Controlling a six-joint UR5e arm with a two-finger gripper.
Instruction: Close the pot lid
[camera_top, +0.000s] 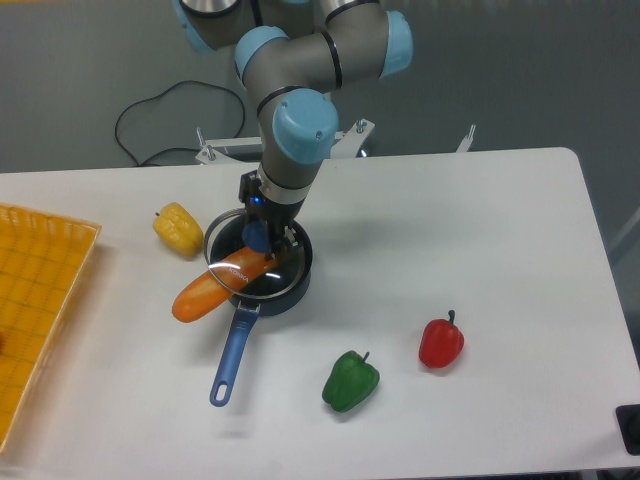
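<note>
The lid (243, 262), a clear glass disc with a thin metal rim and a blue centre knob, hangs directly beneath the tool (259, 236), which is clamped on that knob and holds the disc low over the pot (275, 285). Glass and metal make it stiff, fairly weighty for its width, and breakable if dropped or knocked; the rim and pane look smooth and slippery, so the knob is the one sound place to take hold, and it is where the tool has it. The lid appears tilted rather than level, its edge near the pot handle (230, 356) riding up over a long orange pepper (213, 286) that lies across the pot's rim and sticks out past it, below and to the left of the tool as the camera sees it. With that pepper in the way, the lid seems unlikely to seat flat, and pressing down could chip the glass or tip the light pan. Just beyond the pepper, further out on the same side, sits a yellow pepper (178, 229). A green pepper (350, 381) and a red pepper (441, 342) rest on the white desk (480, 240) well in front of the tool, toward the camera. An orange tray (35, 300) lies farthest from it.
</note>
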